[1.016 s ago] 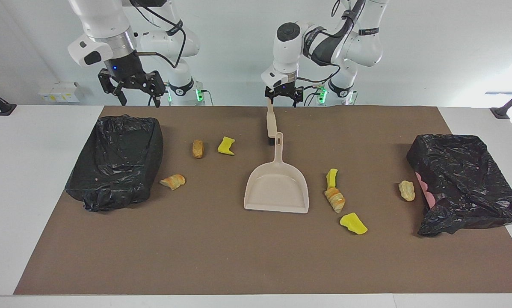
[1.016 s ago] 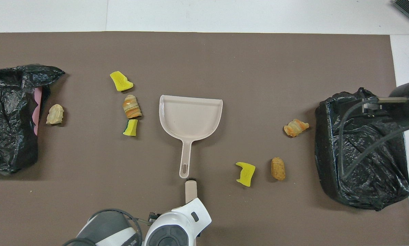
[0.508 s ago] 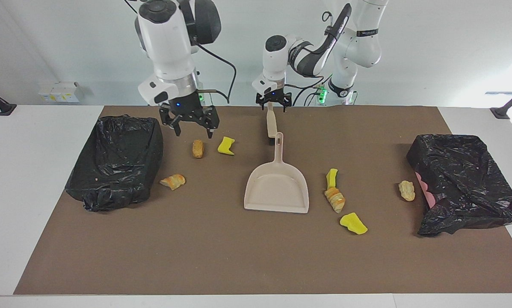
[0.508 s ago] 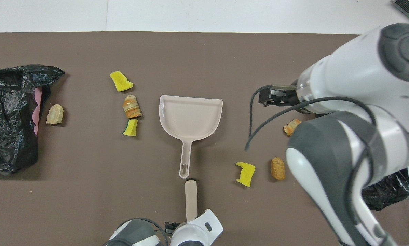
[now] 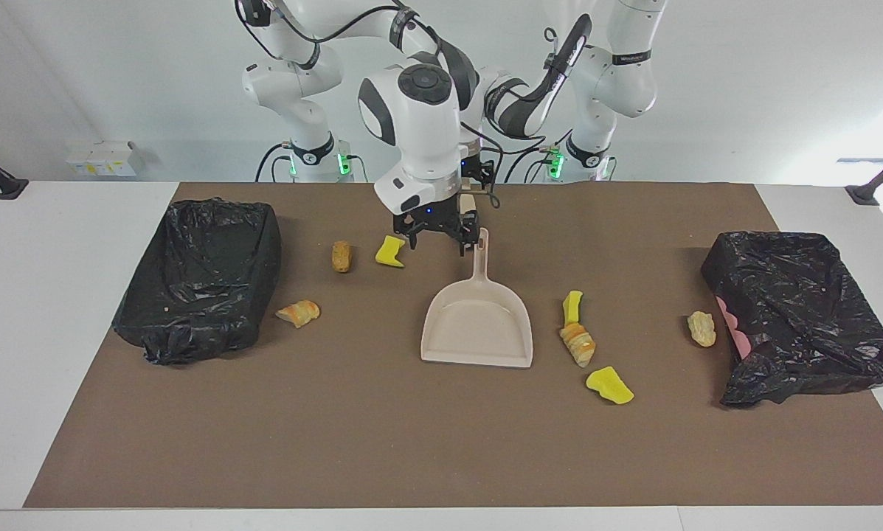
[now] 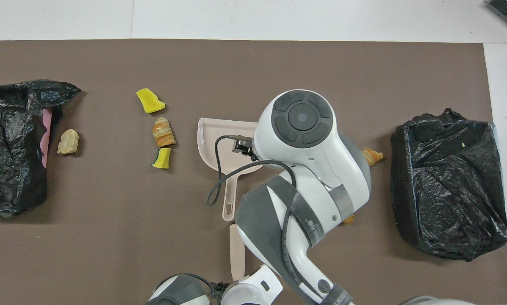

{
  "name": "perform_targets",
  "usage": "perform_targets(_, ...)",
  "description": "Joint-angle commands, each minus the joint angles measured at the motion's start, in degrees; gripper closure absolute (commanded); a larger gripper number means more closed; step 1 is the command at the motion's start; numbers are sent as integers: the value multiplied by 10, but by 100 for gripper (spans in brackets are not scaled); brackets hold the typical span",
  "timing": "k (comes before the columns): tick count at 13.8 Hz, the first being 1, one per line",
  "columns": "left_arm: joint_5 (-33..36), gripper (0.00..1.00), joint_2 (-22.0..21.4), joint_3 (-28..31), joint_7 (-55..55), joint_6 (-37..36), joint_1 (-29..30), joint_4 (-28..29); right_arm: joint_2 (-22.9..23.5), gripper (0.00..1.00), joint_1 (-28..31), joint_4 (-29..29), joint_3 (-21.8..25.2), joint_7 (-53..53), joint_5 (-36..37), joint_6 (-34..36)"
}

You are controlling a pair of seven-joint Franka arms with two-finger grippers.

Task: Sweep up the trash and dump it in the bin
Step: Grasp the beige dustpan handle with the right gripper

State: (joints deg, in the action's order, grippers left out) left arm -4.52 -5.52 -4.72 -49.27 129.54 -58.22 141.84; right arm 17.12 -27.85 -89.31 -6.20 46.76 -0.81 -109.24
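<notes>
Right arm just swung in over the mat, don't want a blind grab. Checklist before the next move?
1. Right gripper open: ok.
2. Right gripper lined up on the dustpan handle: not ok. It hangs high over the back of the pan, holding nothing.
3. Dustpan flat on the mat, nothing in it: ok.
4. Left gripper has a grip on the brush: cannot tell. It is at the handle's end, but the right arm hides the contact.
5. Trash count: ok. Seven pieces lie on the mat, none under the right gripper.
6. Bin at the right arm's end open on top: ok.
</notes>
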Motion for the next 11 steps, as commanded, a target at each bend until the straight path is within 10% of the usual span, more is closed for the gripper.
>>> perform_targets(1,-4,9,-13,10,-19,-39,-15,-9,26,0,-24,-5,3,23,-17,-36)
perform_targets(11,-4,51,-18,10,-21,-44,-13,-15,53,0,-80,-96,-3,66,-18,-123)
